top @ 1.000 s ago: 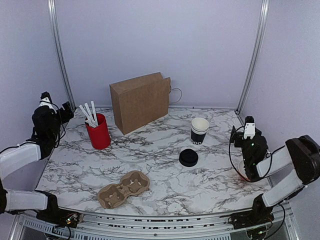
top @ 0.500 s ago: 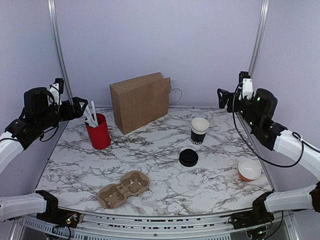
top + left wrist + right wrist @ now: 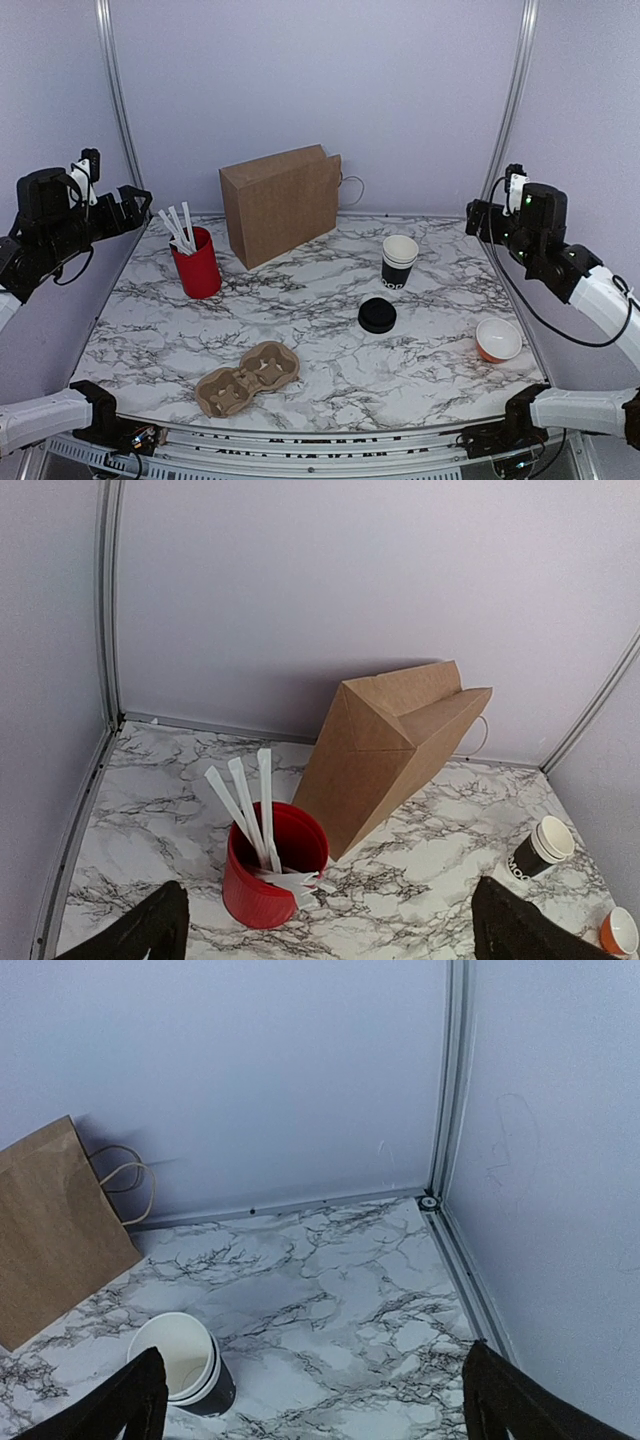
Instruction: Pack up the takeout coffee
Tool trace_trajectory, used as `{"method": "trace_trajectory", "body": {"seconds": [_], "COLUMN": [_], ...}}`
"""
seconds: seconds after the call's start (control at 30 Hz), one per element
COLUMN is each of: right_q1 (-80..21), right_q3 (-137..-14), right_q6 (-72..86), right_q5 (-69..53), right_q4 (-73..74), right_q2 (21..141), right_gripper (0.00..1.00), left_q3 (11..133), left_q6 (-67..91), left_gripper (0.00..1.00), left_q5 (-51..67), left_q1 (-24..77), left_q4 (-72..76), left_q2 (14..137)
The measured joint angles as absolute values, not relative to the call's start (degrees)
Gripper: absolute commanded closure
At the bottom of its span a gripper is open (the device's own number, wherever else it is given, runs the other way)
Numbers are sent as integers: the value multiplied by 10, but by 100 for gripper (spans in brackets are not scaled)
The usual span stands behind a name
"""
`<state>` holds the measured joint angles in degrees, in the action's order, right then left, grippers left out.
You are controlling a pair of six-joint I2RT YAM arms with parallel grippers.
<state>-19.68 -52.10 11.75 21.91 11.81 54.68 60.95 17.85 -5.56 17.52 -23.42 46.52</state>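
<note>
1. Above the marble table, top view: left gripper (image 3: 135, 198) and right gripper (image 3: 480, 216) hang spread wide and empty, well apart from everything. The black cup (image 3: 400, 262) stands uncovered right of centre; its black lid (image 3: 377, 315) lies apart, nearer the arms. Risk: packed unlidded, it spills
2. Left wrist view: paper bag (image 3: 390, 750) rests on its side; mouth state unclear. Red cup (image 3: 270, 870) of sticks stands near. Risk: a pushed bag slides or knocks it
3. Right wrist view: the cup looks double-rimmed, perhaps nested. Risk: a pinch lifts one only
</note>
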Motion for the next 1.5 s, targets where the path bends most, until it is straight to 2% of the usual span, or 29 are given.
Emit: {"method": "trace_trajectory", "body": {"seconds": [0.63, 1.0, 1.23, 1.37, 1.5], "right_q1": [-190, -173, -204, -206, -206], "right_q3": [-513, -567, -635, -667, -701], "right_q6": [214, 238, 238, 233, 225], "right_q5": [101, 22, 35, 43, 48], "right_q4": [169, 179, 219, 235, 249], "right_q2": [646, 723, 813, 865, 912], "right_gripper": [0, 4, 18, 37, 44], "left_q3": [494, 439, 434, 428, 426], "left_q6": [191, 200, 200, 203, 203], "left_gripper": [1, 1, 1, 1, 1], "left_q5": [-5, -13, -14, -9, -9], "left_q1": [175, 175, 175, 175, 175], "left_q4": [-191, -162, -161, -160, -160], "left_q2": [468, 425, 404, 390, 385]}}
